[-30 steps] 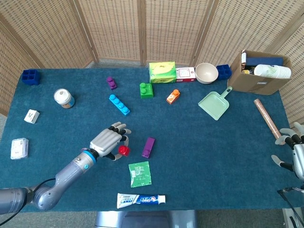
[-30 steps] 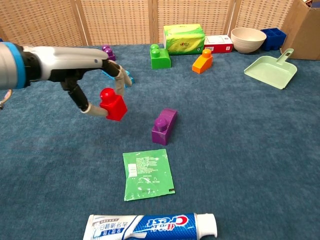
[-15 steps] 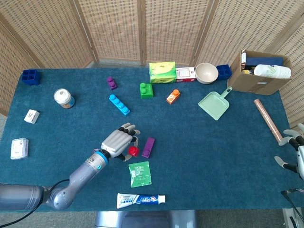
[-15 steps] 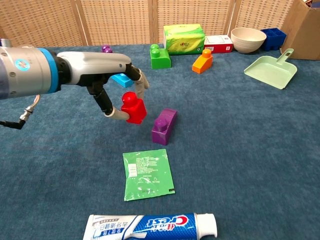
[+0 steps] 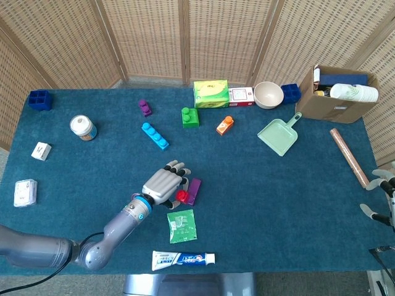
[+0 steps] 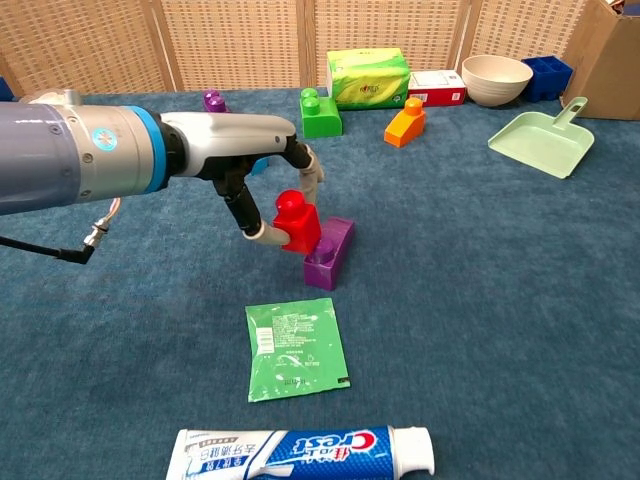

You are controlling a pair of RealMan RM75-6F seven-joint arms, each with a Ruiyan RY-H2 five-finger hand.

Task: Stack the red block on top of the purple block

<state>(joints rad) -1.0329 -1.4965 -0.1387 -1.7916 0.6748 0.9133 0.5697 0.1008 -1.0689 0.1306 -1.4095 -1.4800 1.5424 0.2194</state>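
My left hand (image 5: 164, 184) (image 6: 268, 165) pinches the red block (image 6: 298, 222) (image 5: 182, 197) between thumb and a finger. The block hangs just over the near end of the purple block (image 6: 334, 253) (image 5: 194, 190), which lies on the blue cloth. In the chest view the red block leaves the purple block's near stud in view; whether they touch I cannot tell. My right hand (image 5: 384, 191) shows only at the right edge of the head view, well above table height, fingers spread and nothing in it.
A green sachet (image 6: 294, 348) and a toothpaste tube (image 6: 305, 453) lie in front of the purple block. Further back stand a green block (image 6: 320, 112), an orange block (image 6: 405, 121), a light blue block (image 5: 154, 135), a tissue box (image 6: 367, 76), a bowl (image 6: 498, 79) and a dustpan (image 6: 542, 140).
My left hand has carried the red block to the right, from open cloth to just above the purple block's near end. The right hand has shifted a little at the frame edge.
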